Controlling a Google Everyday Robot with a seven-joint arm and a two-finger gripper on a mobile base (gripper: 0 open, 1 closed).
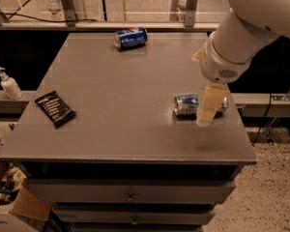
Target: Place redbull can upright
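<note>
One claw (pixel 206 114) over one lying redbull can (pixel 185 105); one soda can (pixel 130 37).

Redbull can (pixel 185 105) sideways under end effector (pixel 206 116)

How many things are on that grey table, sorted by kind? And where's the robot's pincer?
Cans: 2, both lying on their sides, the redbull can near the right edge and the dark-blue soda can at the far edge
Black packet: 1, at the left
Total: 3 on the table
The pincer hangs in front of the redbull can, hiding part of it.
</note>
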